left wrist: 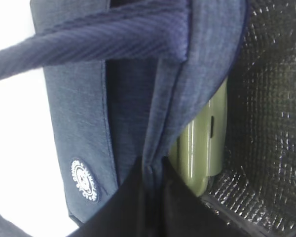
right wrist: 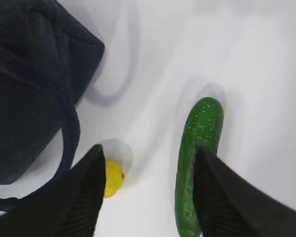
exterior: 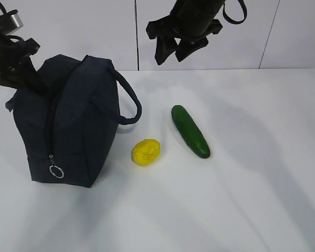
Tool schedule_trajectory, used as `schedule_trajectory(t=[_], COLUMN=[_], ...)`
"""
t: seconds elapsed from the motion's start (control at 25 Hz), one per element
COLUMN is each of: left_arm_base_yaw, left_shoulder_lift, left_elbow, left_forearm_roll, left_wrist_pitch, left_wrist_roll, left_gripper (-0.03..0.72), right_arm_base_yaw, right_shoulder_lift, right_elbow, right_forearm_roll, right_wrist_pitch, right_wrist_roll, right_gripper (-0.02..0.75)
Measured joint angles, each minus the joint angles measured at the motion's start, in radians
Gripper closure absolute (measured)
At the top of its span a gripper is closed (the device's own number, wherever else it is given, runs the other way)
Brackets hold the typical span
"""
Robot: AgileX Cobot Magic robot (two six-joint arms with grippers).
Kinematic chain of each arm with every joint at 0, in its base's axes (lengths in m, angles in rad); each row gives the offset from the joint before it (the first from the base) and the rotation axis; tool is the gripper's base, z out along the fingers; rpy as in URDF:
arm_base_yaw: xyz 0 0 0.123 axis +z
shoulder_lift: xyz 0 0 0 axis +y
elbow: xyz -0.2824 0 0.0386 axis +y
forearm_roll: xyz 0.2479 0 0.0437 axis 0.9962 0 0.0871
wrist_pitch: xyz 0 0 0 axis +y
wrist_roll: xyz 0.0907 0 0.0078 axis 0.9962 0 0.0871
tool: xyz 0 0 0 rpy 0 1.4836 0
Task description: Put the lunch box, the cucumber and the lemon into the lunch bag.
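Note:
The navy lunch bag stands upright at the left, top unzipped. My left gripper is shut on the fabric rim of the bag's opening. Inside, against the silvery lining, the sage-green lunch box stands on edge. The yellow lemon lies on the table just right of the bag, and the dark green cucumber lies right of the lemon. My right gripper hangs open high above them. In its wrist view the open right gripper frames the lemon and the cucumber.
A white table carries everything, with a white wall behind. The bag's loop handle sticks out toward the lemon. A silver ring pull hangs at the bag's near end, and a round white logo marks its side.

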Motion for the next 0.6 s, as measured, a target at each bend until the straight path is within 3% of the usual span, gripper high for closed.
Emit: schedule_trajectory(t=[0.36,0.6], left_arm_base_yaw=[0.000,0.000], left_shoulder_lift=[0.000,0.000], left_elbow=[0.000,0.000], left_forearm_roll=[0.002,0.015], left_wrist_pitch=[0.000,0.000], left_wrist_roll=[0.008,0.011], left_gripper=[0.703,0.703], right_arm_base_yaw=[0.000,0.000], right_shoulder_lift=[0.068,0.146], right_elbow=[0.000,0.002], right_forearm_roll=[-0.056,-0.167], right_wrist_pitch=[0.002,0.002], right_wrist_roll=[0.044,0.115], right_gripper=[0.276,0.273])
